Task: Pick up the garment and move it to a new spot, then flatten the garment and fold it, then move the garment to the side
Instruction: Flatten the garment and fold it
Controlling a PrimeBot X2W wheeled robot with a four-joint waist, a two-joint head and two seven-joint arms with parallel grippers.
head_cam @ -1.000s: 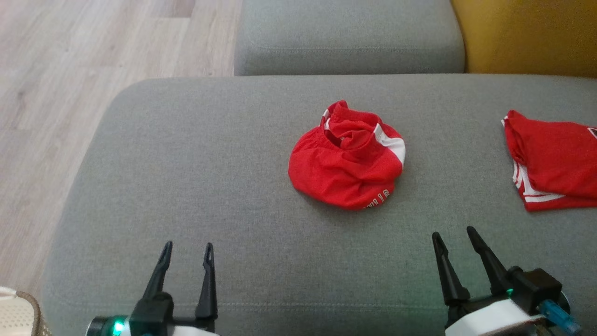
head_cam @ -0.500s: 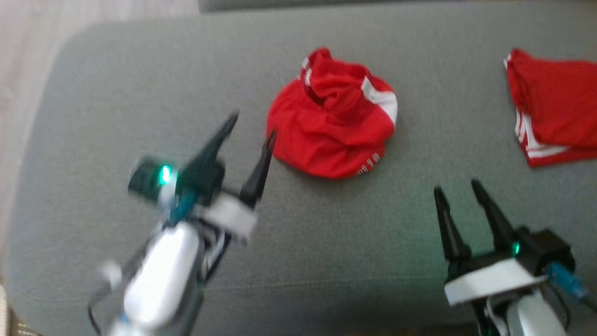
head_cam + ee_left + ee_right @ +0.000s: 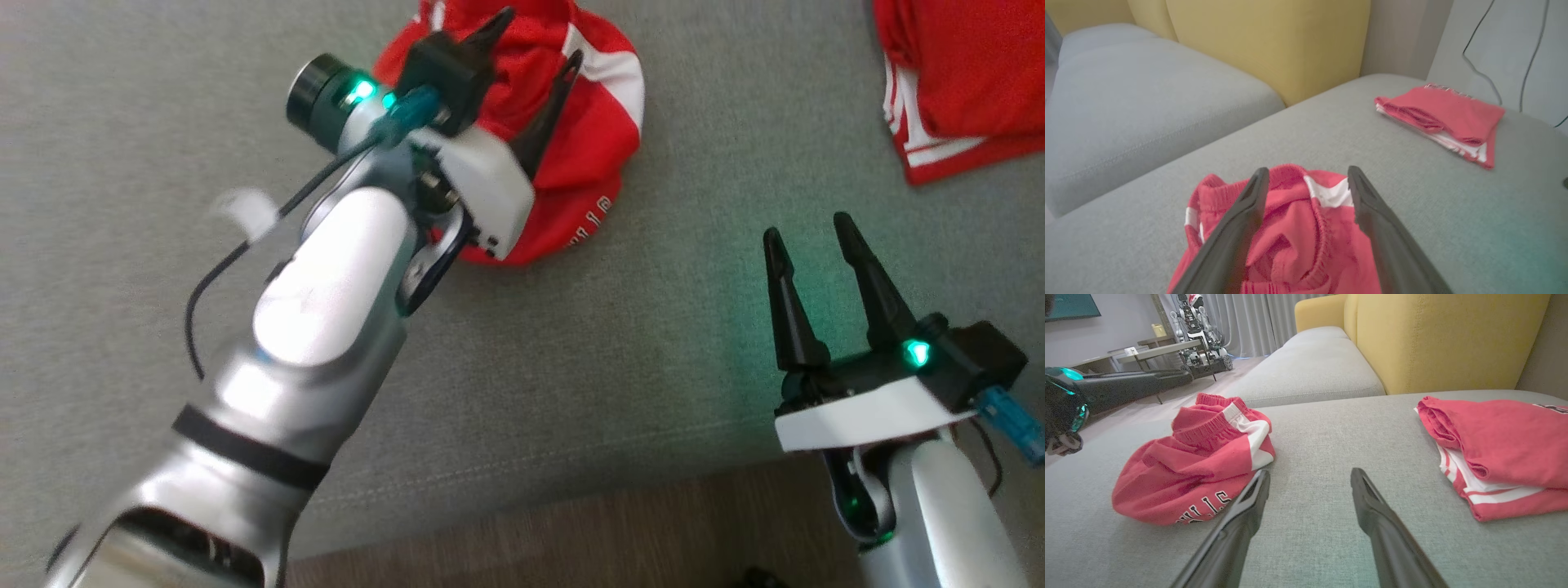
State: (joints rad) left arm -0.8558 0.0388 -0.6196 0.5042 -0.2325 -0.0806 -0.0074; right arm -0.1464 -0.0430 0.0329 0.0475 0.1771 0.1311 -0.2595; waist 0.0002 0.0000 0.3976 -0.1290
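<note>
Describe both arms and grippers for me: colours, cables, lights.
The left gripper and right gripper each have two long, tapering black fingers on a black base over a white wrist block, with a green light and a translucent blue connector. The left forearm is glossy silver-white with a black band, and a thin black cable loops beside it.

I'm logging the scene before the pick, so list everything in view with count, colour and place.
crumpled garment: one, red with white stripes, middle of the near cushion
folded garment: one, red and white, same cushion, robot's right
near cushion: one, grey, under both garments
far cushion: one, grey, beyond the near one
backrest: one, yellow, beside the far cushion
floor: wood-toned, before the near cushion
left fingers: two, dark, spread, over the crumpled garment
right fingers: two, dark, spread, over bare cushion
</note>
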